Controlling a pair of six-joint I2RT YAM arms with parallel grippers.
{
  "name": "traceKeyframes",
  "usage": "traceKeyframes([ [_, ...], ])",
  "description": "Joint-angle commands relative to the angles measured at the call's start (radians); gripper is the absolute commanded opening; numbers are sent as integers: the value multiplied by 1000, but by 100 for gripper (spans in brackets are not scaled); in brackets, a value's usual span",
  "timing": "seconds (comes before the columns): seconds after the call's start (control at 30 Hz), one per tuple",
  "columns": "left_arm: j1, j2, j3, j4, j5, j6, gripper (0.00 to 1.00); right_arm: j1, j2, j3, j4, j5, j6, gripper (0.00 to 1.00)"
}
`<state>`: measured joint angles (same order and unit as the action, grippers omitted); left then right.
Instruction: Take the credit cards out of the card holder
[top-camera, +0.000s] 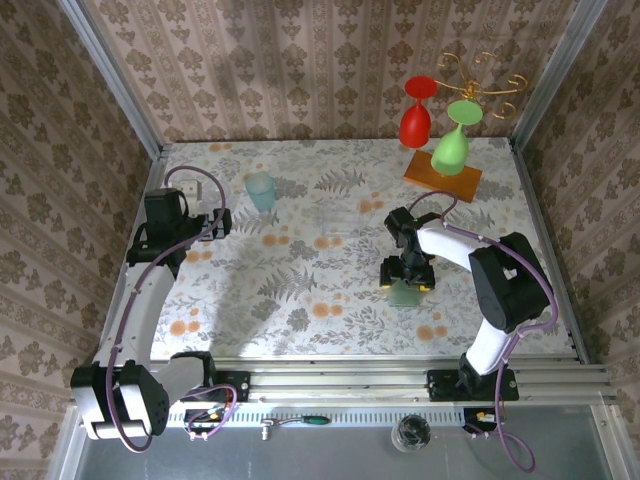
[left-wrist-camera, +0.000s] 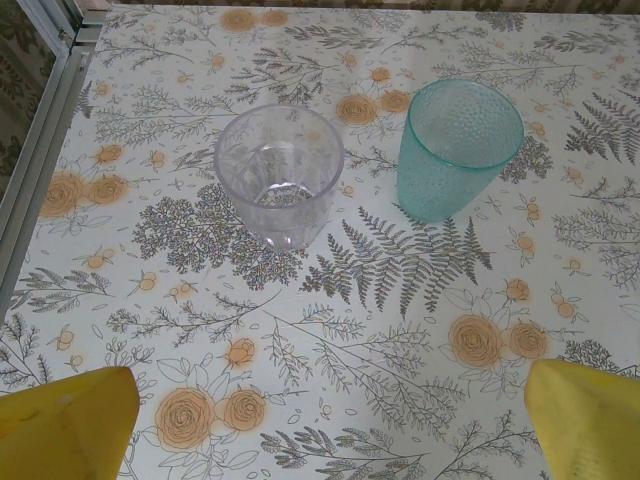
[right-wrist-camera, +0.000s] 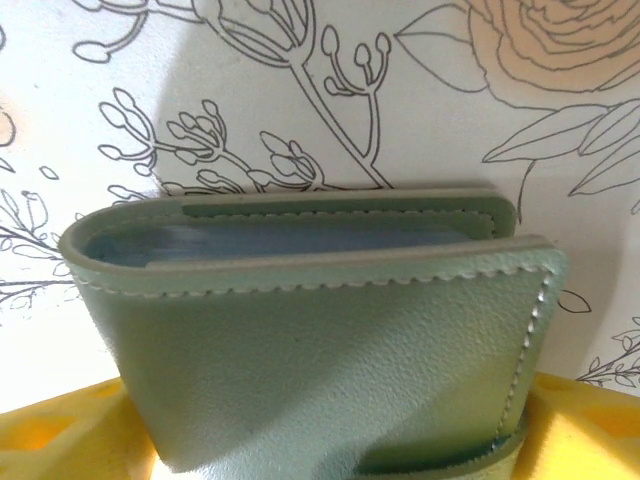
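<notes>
The right gripper (top-camera: 405, 278) sits low over the flowered table top (right-wrist-camera: 250, 90), right of centre. Its yellow fingers (right-wrist-camera: 60, 435) are closing on the near end of the card holder (right-wrist-camera: 320, 340), one pad at each side. The card holder is folded shut: a small sage-green wallet of grained, leather-like stuff with pale stitching along its edges. Its far end points away from the wrist. In the slot between the two panels I can make out the bluish edges of the credit cards (right-wrist-camera: 300, 240). They are tucked well in, and none stands proud of the cover.

The left gripper (left-wrist-camera: 325, 440) hovers at the left side of the table, fingers wide apart with nothing between them. It faces a clear tumbler (left-wrist-camera: 279, 175) and a teal tumbler (left-wrist-camera: 455, 150) that stand just beside each other.

The wallet looks light and soft to me. The grain should give the pads some purchase, but the panels will likely flex and want to fold shut again. A hard squeeze across them could pinch the cards in place. The cards themselves I take to be thin, stiff and slick, offering only a narrow edge. I would pin the wallet by its rounded fold, spread the panels, then nip a card by its exposed edge.
</notes>
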<state>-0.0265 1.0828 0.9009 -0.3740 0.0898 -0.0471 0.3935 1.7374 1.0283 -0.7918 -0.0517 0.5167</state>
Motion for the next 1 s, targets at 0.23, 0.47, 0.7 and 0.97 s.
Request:
traceKeyframes([
  [0.23,-1,-33,21,-26,4,14,100,66,18,75,-30,-25,32,79],
  [0.47,-4,-64,9,-26,-9,18,100,177,83,187,-61,-28,93,78],
  [0.7,-24,-101,2,-30,-21,27,100,295,157,307,-84,-30,168,79],
  [0.97,-70,-120,-2,-42,-52,44,100,366,262,421,-97,-22,231,78],
])
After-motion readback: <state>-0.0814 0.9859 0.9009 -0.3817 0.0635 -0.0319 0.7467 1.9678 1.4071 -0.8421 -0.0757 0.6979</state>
